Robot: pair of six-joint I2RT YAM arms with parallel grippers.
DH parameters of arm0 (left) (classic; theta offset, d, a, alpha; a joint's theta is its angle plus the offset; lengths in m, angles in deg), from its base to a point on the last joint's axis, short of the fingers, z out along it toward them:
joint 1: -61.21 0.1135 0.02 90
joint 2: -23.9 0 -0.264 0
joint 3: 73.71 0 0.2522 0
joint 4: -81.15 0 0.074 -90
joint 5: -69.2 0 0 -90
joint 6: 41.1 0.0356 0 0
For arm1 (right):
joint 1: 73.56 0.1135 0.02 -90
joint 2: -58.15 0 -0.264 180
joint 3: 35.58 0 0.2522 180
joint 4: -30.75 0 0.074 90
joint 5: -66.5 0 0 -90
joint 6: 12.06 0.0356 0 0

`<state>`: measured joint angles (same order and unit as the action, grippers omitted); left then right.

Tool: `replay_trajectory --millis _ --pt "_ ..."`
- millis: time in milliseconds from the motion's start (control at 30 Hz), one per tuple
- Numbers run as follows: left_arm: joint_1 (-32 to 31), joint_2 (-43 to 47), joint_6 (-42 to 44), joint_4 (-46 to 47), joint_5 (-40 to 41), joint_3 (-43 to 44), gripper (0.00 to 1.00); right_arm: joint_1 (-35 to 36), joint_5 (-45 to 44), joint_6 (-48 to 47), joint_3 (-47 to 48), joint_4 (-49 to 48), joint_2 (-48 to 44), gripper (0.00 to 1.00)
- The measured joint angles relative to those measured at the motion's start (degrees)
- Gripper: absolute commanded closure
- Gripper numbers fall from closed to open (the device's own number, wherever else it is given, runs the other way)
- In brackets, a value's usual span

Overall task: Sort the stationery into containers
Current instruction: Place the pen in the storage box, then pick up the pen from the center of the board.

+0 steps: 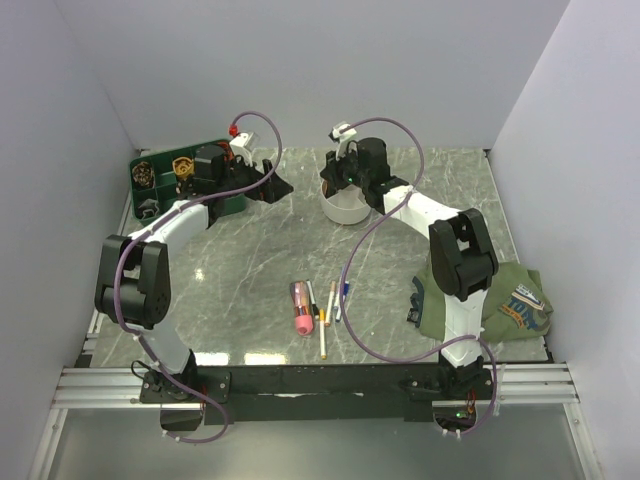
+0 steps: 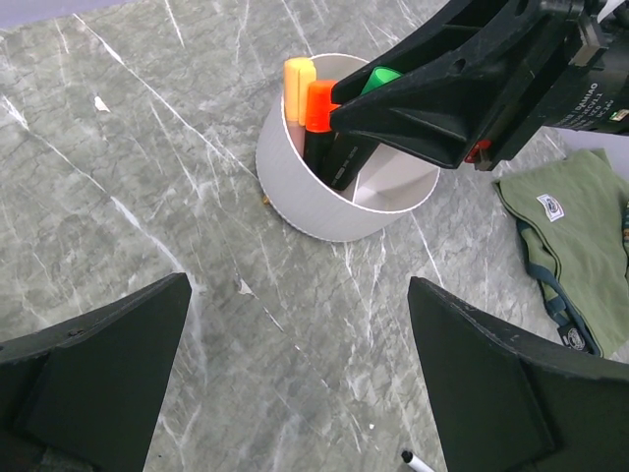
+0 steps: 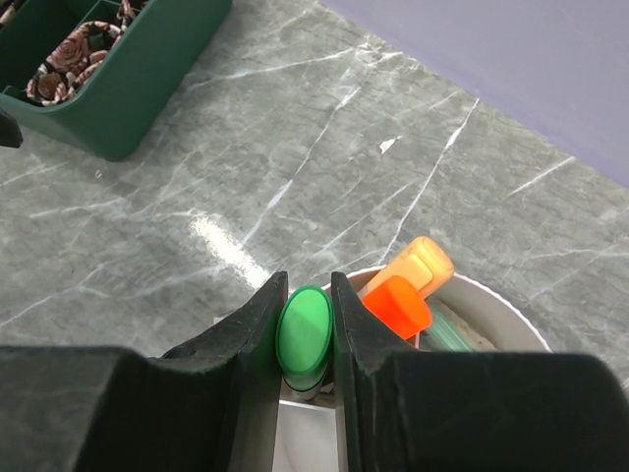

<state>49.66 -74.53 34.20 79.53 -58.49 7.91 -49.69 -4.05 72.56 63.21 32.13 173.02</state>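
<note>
Right hand [image 3: 307,295] pinches the green-capped marker [image 3: 305,339] upright at the bowl [image 3: 496,300], 12 o'clock on the counter [image 1: 250,250]. Lower it straight beside the orange caps [image 3: 398,305], then release. Left hand [image 2: 297,285] hangs spread, empty; loose pens [image 1: 315,305] lie at 6 o'clock.

We see a dark green compartment tray [image 1: 165,157] holding coiled bands [image 1: 143,174] at the far left of the grey marble table [image 1: 250,250], and an olive-green cloth pouch [image 1: 500,280] lying at the near right.

Glossy marble-look table [image 1: 250,250], smooth white plastic bowl [image 2: 314,197], cloth pouch [image 2: 580,226]
</note>
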Motion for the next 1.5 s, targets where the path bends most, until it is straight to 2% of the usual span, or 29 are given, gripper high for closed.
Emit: replay_trajectory --millis 67,133,167,267,367,467,667,900,1000,1133,1267,1433,1500 --pt "0.0 0.0 0.0 0.0 0.0 0.0 0.01 0.0 -0.2 0.0 0.0 0.0 0.2 0.98" --pt "0.1 0.0 0.0 0.0 0.0 0.0 0.01 0.0 -0.5 0.0 0.0 -0.1 0.7 0.91" --pt "0.1 0.0 0.0 0.0 -0.1 0.0 0.01 0.1 -0.6 0.0 0.0 0.0 0.9 0.74" --pt "0.1 0.0 0.0 0.0 -0.1 0.0 0.01 0.2 -1.0 0.0 0.0 0.1 1.7 0.54" --pt "0.1 0.0 0.1 -0.2 0.0 -0.1 0.01 0.3 -1.9 -0.1 -0.8 0.2 1.8 0.45" --pt "0.1 0.0 0.5 -0.8 0.1 -0.1 0.01 0.5 -2.3 0.0 -1.0 0.2 1.6 0.40" --pt "0.1 1.4 2.2 -2.5 1.9 -0.1 0.01 0.5 -2.9 0.2 -1.0 2.8 -1.8 0.38" --pt "-1.8 7.4 6.6 -9.3 7.6 -0.1 0.00 0.5 -4.2 1.9 0.3 8.4 -12.6 0.38" --pt "-5.6 9.5 9.2 -13.1 10.5 -0.1 0.01 0.5 -5.8 2.6 0.3 11.4 -18.8 0.38" --pt "-14.8 11.0 13.2 -19.0 14.1 -0.1 0.01 -0.4 -7.0 3.1 -1.4 16.9 -26.7 0.39" --pt "-23.1 11.1 15.0 -23.2 15.7 -0.7 0.19 -3.5 -7.3 3.9 -4.8 23.5 -33.2 0.39" --pt "-28.0 9.7 13.8 -25.2 15.9 -2.5 0.28 -9.3 -7.4 4.9 -12.7 30.5 -40.7 0.39" --pt "-29.6 7.8 13.1 -25.0 16.6 -2.6 0.38 -11.1 -7.4 6.0 -16.0 31.5 -43.6 0.39"
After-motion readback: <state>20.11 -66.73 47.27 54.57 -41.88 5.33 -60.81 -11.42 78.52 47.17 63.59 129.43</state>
